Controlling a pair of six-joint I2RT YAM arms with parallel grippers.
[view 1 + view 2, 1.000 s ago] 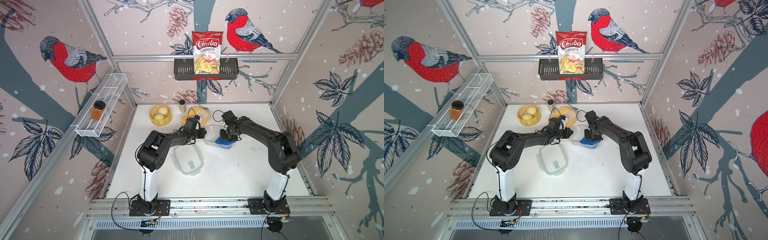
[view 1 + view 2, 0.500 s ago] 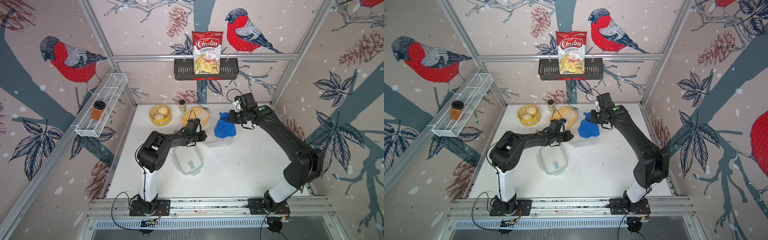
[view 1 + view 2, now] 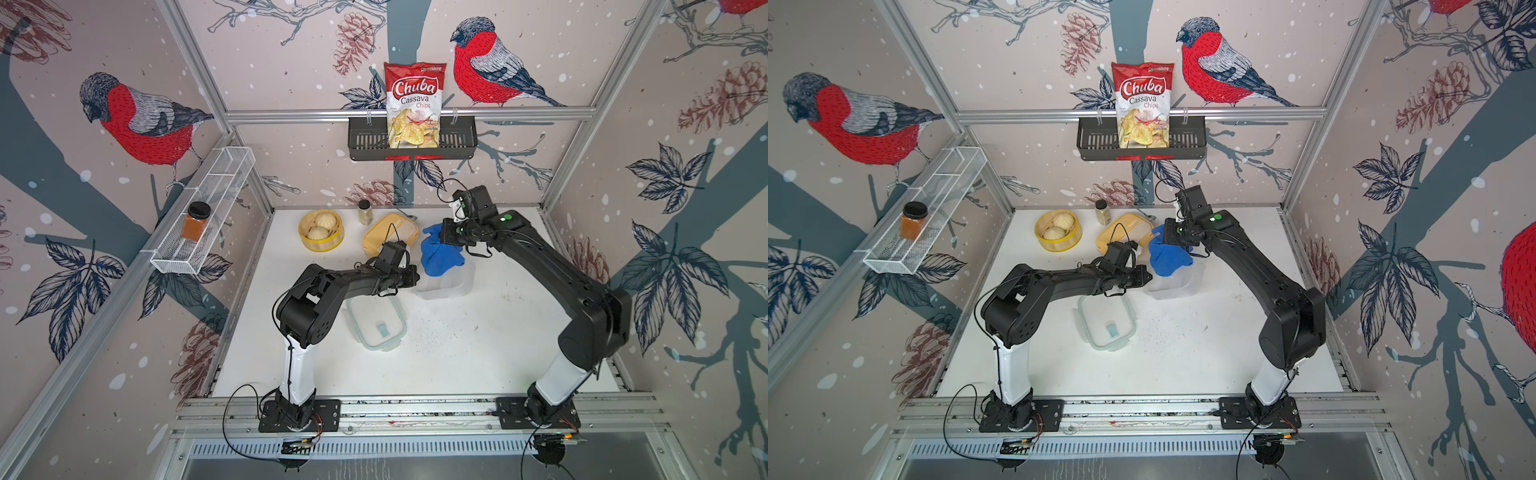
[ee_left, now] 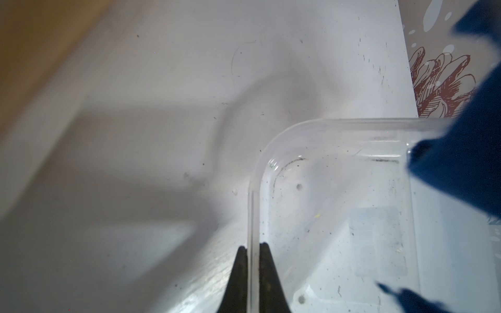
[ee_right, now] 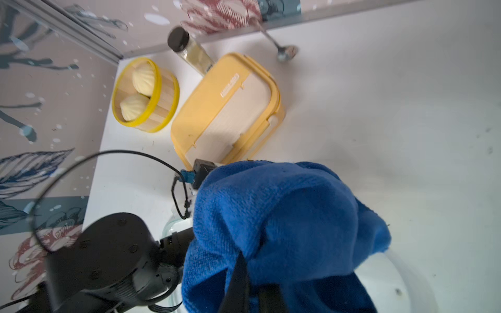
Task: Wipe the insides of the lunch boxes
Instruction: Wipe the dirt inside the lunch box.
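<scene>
The clear lunch box (image 3: 446,284) (image 3: 1173,282) stands open mid-table. My left gripper (image 4: 254,246) is shut on its thin side wall (image 4: 253,206), one finger inside and one outside. My right gripper (image 5: 252,271) is shut on a bunched blue cloth (image 3: 440,253) (image 5: 271,216), which hangs above the box's far rim; its lower folds show over the box (image 4: 461,162). The yellow lunch box (image 3: 390,233) (image 5: 227,108) sits behind with its lid on. A clear green-rimmed lid (image 3: 376,322) lies flat in front of the left arm.
A round yellow steamer basket with buns (image 3: 321,230) and a small spice jar (image 3: 365,211) stand at the back left. A spoon (image 5: 282,48) lies by the back wall. Dark crumbs (image 3: 432,336) speckle the table right of the lid. Wall shelves hold a jar (image 3: 195,220) and a chips bag (image 3: 413,104).
My right gripper has lifted the blue cloth up out of the clear box and back toward the rear wall. The left gripper has kept its hold on the box wall.
</scene>
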